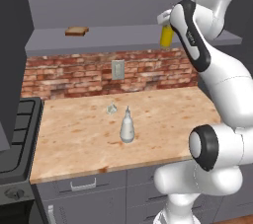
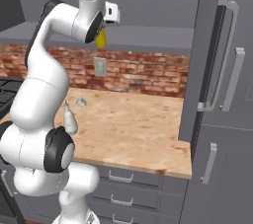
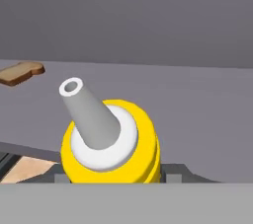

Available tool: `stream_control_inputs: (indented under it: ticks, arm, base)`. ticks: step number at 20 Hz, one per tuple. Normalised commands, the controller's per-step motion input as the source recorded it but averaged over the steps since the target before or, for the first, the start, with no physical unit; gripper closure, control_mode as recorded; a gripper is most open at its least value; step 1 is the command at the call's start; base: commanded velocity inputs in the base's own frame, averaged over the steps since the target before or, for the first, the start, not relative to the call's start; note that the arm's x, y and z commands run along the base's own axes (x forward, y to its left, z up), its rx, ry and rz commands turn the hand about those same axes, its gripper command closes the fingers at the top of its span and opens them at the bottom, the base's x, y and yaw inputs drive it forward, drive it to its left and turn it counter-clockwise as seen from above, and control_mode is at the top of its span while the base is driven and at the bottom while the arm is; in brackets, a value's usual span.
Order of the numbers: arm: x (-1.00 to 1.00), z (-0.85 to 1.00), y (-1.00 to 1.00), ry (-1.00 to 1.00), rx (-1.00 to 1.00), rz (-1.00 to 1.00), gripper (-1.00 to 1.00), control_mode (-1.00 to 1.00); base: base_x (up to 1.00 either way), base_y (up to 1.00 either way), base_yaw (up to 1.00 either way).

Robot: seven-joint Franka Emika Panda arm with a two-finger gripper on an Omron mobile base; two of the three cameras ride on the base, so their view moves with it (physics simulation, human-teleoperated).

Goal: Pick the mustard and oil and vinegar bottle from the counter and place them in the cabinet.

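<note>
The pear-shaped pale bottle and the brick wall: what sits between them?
In the left base view, a tiny clear glassy object lies on the wooden counter between the pale pear-shaped bottle and the brick wall.

No readable text, labels, brands, numbers or signs on anything.

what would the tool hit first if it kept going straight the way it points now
Probably the cabinet's grey back wall. The tool, holding the mustard, points into the open shelf; the bread slice lies off to one side. Depth is unclear.
</note>
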Motion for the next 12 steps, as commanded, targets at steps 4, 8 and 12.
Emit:
stream_control_inputs:
  ticks: [4,8,12]
  arm:
    - [0.12,0.19,-0.02,-0.08,0.0,-0.02,1.0,-1.0]
    - [0.27,0.0,0.0,-0.02,0.02,0.0,1.0,-1.0]
    - [0.31,-0.04,-0.04,0.0,0.08,0.0,1.0,-1.0]
  base:
    - [0.0,0.0,0.0]
    - [0.0,0.0,0.0]
    - [0.0,0.0,0.0]
